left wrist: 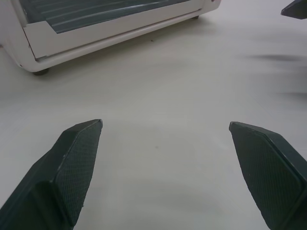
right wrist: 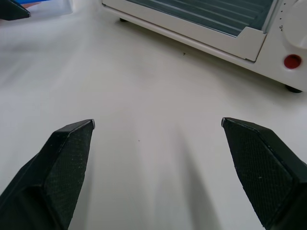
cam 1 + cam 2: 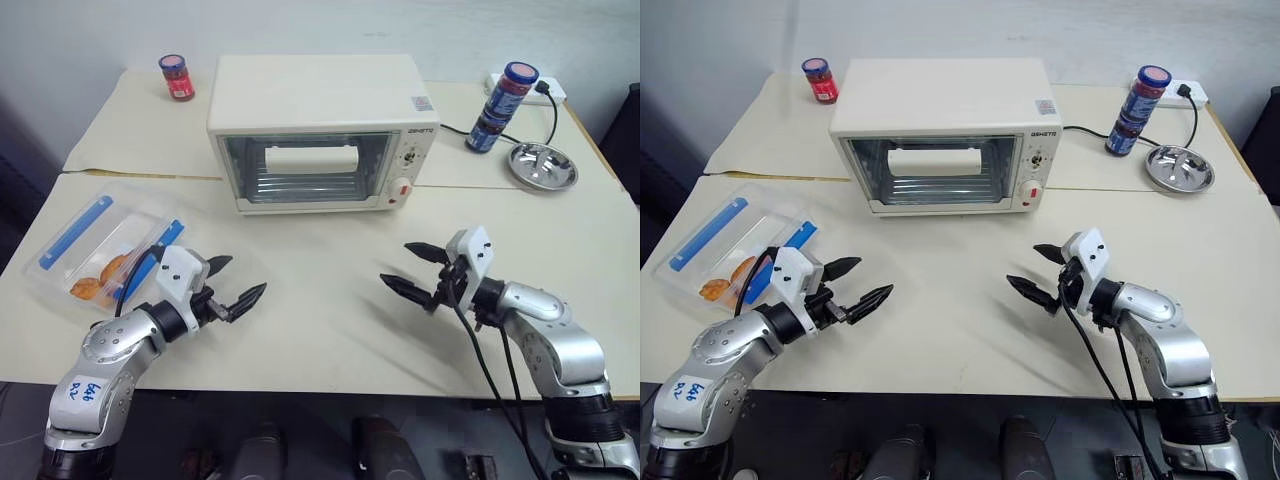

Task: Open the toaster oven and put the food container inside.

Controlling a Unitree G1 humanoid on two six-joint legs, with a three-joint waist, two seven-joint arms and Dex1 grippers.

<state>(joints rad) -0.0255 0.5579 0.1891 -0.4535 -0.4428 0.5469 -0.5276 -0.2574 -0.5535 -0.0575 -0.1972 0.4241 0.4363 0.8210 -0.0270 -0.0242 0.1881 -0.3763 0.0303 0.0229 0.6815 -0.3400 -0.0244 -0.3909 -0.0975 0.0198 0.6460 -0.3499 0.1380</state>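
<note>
On the smooth table point(image 3: 330, 300), both grippers' textured wedge fingers point(image 1: 72, 167) spread wide, empty.

A big cream bench point(image 3: 330, 300) stands by a plain pale wall point(image 3: 330, 25). The floor point(image 3: 15, 230) is dark, at 9 o'clock.

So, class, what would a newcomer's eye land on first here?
The cream toaster oven, door shut, at the middle back of the table. Then the two open end effectors, left and right, facing each other above bare tabletop. The food container lies beside the left arm.
</note>
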